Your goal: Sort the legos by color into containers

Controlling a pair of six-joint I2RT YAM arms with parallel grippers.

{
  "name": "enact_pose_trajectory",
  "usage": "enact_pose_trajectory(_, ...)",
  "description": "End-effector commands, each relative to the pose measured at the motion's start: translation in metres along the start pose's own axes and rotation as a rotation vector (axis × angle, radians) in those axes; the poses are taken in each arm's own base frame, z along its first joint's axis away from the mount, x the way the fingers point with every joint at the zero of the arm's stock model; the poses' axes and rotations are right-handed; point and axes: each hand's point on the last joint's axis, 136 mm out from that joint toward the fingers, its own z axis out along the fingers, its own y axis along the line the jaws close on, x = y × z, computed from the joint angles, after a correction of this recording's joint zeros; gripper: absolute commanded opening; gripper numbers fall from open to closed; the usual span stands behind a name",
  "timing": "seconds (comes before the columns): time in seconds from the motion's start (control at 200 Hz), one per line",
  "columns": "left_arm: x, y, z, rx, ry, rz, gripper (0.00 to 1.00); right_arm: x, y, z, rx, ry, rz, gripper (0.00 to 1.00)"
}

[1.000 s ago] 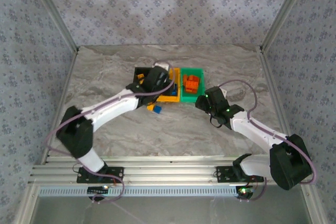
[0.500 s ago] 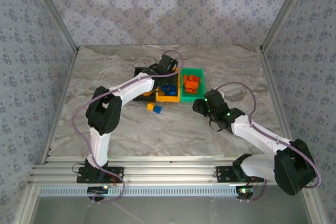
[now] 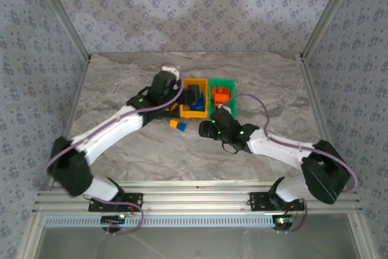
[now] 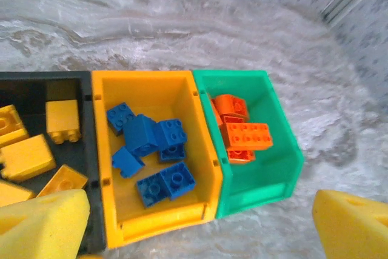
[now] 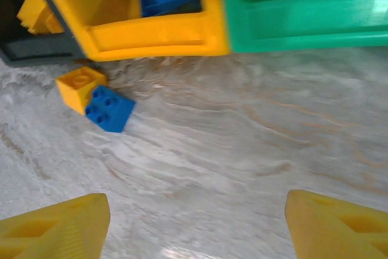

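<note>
Pale marbled tabletop [image 3: 121,89] runs from the arm bases out to the patterned cloth wall [image 3: 194,10]. Nearest the bases, the right gripper [image 5: 197,225] has swung left over the last second, from in front of the green bin towards the two loose pieces. Its foam pads [image 5: 57,228] are spread wide with nothing between them.

Just ahead of it lie a small yellow-orange studded plastic brick [image 5: 80,86] and a small blue studded plastic brick [image 5: 109,108]. They touch each other on the table, close in front of the bins, and have not moved.

Beyond them three bins stand side by side, touching:
- black rectangular plastic bin [image 4: 42,78], holding yellow bricks [image 4: 27,156]
- yellow-orange rectangular plastic bin [image 4: 145,86], holding blue bricks [image 4: 154,150]
- green rectangular plastic bin [image 4: 267,180], holding red-orange bricks [image 4: 242,134]

The left gripper [image 4: 197,235] hangs over the bins, fingers far apart and empty. Its arm has risen from a lower reach across the table.

Sorting looks nearly finished, with only the loose pair outside a bin. The right arm's approach suggests one of them is the next pick. Because they touch, closing on one may nudge the other.
</note>
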Motion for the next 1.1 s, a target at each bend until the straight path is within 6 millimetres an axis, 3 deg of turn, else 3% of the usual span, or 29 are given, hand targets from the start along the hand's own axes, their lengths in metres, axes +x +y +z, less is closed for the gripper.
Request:
enact_pose_trajectory(0.0, 0.026, 0.022, -0.028, -0.023, -0.004, -0.053, 0.96, -0.002, 0.029, 0.018, -0.019, 0.004, -0.03, 0.78)
enact_pose_trajectory(0.17, 0.076, 0.072, -0.069, -0.125, 0.007, -0.105, 0.99, 0.009, 0.046, 0.055, 0.034, 0.044, -0.069, 0.78)
enact_pose_trajectory(0.345, 0.113, 0.102, -0.091, -0.176, 0.034, -0.158, 1.0, 0.01, 0.05, 0.083, 0.086, 0.053, -0.094, 0.77)
enact_pose_trajectory(0.495, 0.122, 0.113, -0.1, -0.196, 0.017, -0.177, 1.0, 0.009, 0.047, 0.098, 0.139, 0.059, -0.143, 0.76)
enact_pose_trajectory(0.525, 0.122, 0.114, -0.102, -0.203, 0.016, -0.177, 1.0, 0.0, 0.058, 0.099, 0.125, 0.043, -0.147, 0.76)
enact_pose_trajectory(0.665, 0.124, 0.118, -0.104, -0.219, 0.018, -0.17, 0.99, -0.002, 0.059, 0.108, 0.16, 0.054, -0.186, 0.76)
enact_pose_trajectory(0.97, 0.128, 0.12, -0.102, -0.223, 0.026, -0.173, 0.99, 0.015, 0.03, 0.117, 0.301, 0.127, -0.181, 0.66)
enact_pose_trajectory(1.094, 0.129, 0.12, -0.102, -0.221, 0.029, -0.175, 0.99, 0.019, 0.015, 0.105, 0.341, 0.118, -0.165, 0.58)
